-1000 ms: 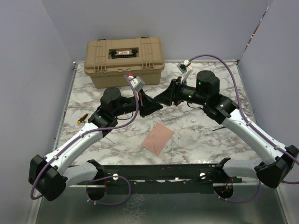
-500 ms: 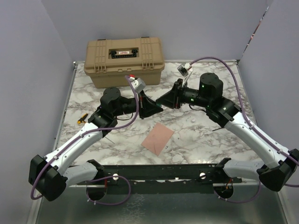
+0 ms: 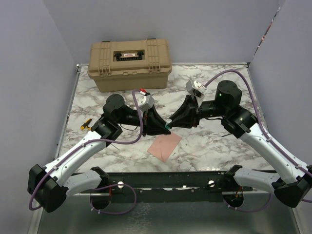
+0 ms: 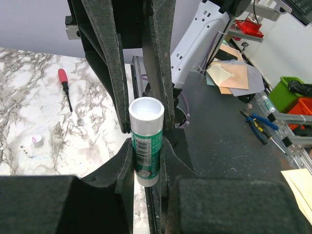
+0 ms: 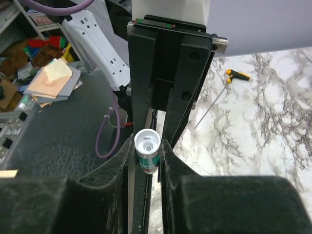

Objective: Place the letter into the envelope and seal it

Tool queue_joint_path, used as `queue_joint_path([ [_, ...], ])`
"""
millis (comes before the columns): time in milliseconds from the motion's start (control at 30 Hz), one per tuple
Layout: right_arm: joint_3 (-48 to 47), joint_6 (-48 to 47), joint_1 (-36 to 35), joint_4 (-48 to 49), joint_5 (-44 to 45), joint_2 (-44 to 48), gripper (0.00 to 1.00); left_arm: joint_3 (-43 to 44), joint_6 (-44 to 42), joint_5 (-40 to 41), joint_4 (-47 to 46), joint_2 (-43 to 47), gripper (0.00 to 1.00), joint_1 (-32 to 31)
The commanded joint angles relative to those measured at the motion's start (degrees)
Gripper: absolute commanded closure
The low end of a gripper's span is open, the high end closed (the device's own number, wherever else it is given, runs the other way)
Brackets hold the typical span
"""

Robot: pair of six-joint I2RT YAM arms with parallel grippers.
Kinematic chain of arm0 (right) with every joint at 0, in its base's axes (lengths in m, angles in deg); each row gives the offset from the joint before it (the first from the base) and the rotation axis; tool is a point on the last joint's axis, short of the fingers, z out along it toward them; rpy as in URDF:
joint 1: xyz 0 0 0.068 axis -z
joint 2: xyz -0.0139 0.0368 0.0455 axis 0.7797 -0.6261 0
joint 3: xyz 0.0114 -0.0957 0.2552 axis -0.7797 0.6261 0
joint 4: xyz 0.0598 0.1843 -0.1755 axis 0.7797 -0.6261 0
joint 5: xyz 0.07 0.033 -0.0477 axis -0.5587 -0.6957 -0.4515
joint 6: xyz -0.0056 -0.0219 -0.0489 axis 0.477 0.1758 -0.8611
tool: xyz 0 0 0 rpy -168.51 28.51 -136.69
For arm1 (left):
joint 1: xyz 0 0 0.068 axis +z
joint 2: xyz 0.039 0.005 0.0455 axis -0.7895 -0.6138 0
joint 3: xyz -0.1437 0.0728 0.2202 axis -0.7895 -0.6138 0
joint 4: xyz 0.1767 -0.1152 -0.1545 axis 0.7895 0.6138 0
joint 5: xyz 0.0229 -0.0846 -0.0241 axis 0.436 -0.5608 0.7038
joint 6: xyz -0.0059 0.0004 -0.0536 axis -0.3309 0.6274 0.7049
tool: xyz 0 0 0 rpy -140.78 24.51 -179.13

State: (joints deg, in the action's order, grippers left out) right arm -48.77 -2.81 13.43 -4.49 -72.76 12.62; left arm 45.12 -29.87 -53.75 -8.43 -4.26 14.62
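Left tool point(image 4: 146, 161) and right tool point(image 5: 147, 163), jaws narrow, tight on opposite ends of one glue stick point(image 4: 145, 117)

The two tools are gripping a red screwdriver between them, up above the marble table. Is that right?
Not quite. What they grip is a green and white glue stick, not a red screwdriver. The left tool and the right tool both grip it between them, above the marble table. The left wrist view shows this best.
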Motion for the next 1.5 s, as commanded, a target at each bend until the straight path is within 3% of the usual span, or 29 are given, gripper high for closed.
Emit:
queue_joint_path([
  [0, -0.6, 0.3, -0.7, -1.7, -0.1, 1.8, 0.96, -1.1, -1.5, 1.7, -0.2, 0.2, 1.00, 1.1],
  [100, -0.9, 8.1, -0.7, 0.6, 16.2, 1.2, 0.54, -1.5, -0.6, 9.2, -0.2, 0.4, 1.00, 1.1],
  [133, -1.3, 11.2, -0.7, 0.8, 21.9, 0.6, 0.45, -1.6, -0.1, 12.2, -0.2, 0.4, 1.00, 1.1],
  [267, -3.7, 21.3, -0.7, -1.8, 37.7, -2.1, 0.39, -1.9, 2.0, 23.1, -0.1, -0.1, 1.00, 1.2],
  [433, 0.1, 24.7, -0.7, 3.7, 38.1, -2.1, 0.39, -1.9, 4.6, 26.9, -1.3, -1.4, 1.00, 1.1],
  [600, -1.1, 24.2, -0.8, 3.2, 36.3, -3.8, 0.43, -1.7, 5.5, 26.4, -1.4, -2.4, 1.00, 1.1],
  [767, -0.1, 23.3, -0.8, 6.5, 28.5, -4.2, 0.47, -0.9, 7.1, 24.9, -1.3, -3.5, 1.00, 1.1],
  [933, -1.3, 21.7, -0.7, 3.9, 29.4, -5.3, 0.57, 0.0, 7.9, 23.1, -1.3, -4.4, 1.00, 1.2],
  [1233, -2.9, 19.5, -0.7, -0.9, 30.9, -7.0, 0.52, 0.3, 7.8, 22.9, -1.2, -3.8, 1.00, 1.1],
  [1300, -2.9, 19.5, -0.7, -1.0, 31.4, -7.0, 0.62, 0.3, 7.7, 22.6, -1.2, -3.7, 1.00, 1.2],
  [1433, -2.1, 19.4, -0.8, 0.8, 30.9, -6.0, 0.98, 0.3, 7.2, 20.8, -1.2, -3.6, 1.00, 1.1],
  [1467, -1.8, 18.8, -0.8, 1.3, 30.3, -5.6, 0.99, 0.3, 6.8, 19.4, -1.2, -3.5, 1.00, 1.2],
])
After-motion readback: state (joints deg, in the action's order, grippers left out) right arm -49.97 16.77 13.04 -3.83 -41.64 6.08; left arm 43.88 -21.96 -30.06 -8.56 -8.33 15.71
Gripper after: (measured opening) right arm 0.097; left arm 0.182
